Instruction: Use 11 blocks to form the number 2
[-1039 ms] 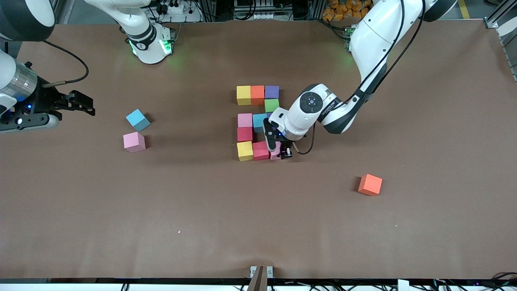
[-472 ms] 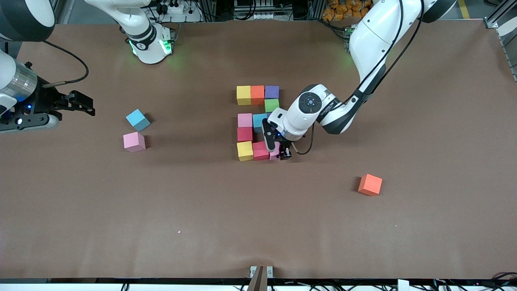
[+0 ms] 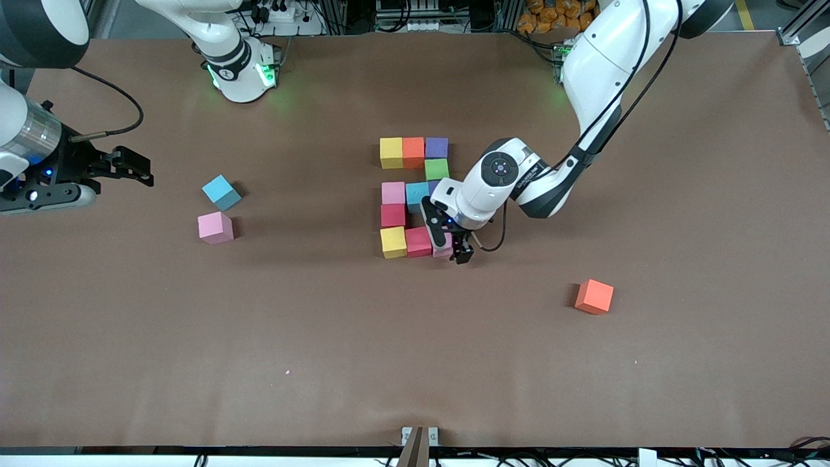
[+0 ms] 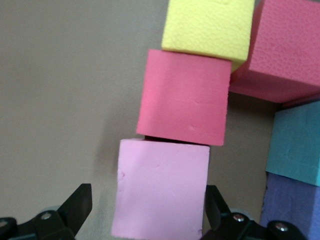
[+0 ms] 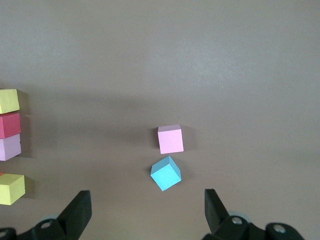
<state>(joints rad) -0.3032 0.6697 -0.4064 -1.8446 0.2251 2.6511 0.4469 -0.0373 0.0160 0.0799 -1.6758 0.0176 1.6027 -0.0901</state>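
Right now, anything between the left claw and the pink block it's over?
No. The left claw stands open with a finger on each side of the pink block at the end of the 2's nearest row, beside the red block. Nothing sits in the gaps.

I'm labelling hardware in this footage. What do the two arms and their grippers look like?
Both arms are glossy white with dark grey joint bands, and black cables run along them. The left arm's wrist has a round dark cap. The left gripper and right gripper are black with small blue lights nearby. The right arm's base glows green.
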